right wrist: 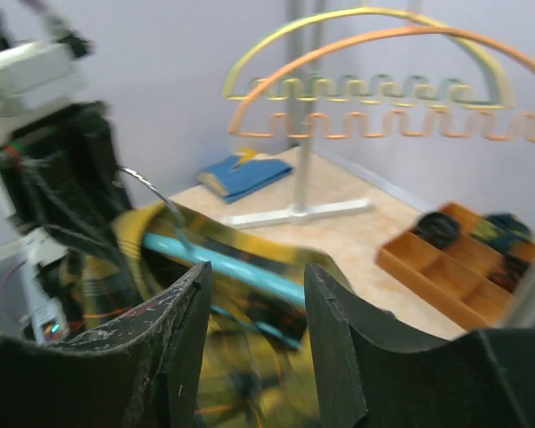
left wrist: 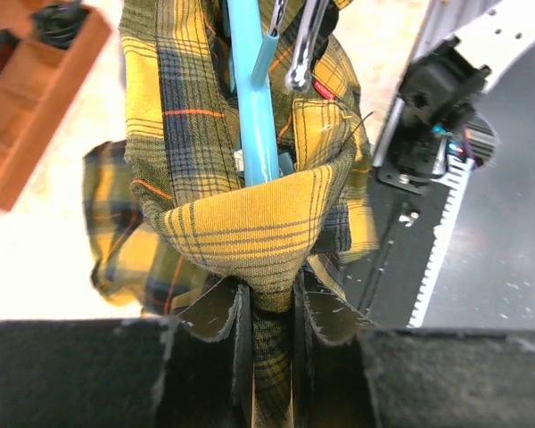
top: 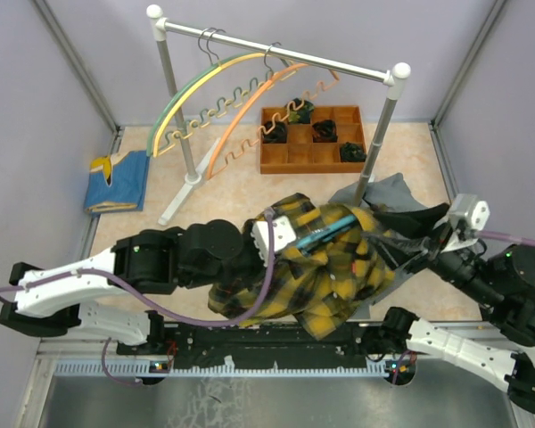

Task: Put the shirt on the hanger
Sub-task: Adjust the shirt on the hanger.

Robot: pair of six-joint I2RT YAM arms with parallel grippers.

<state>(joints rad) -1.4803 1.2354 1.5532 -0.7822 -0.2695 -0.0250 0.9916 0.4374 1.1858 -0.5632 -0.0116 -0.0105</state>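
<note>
Faintly, a small red tag is seen on the shirt in the left wrist view, its writing too small to be read. In that view the left jaws are shown narrow, pinching a fold of plaid, with the blue hanger and its metal hook standing inside the cloth. From above, the shirt is seen bunched above the table between both arms. The right jaws are shown parted, gripping nothing, in the right wrist view.

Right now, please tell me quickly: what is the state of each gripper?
Left gripper: closed on the yellow and black plaid flannel shirt.
Right gripper: open, holding nothing.
</note>
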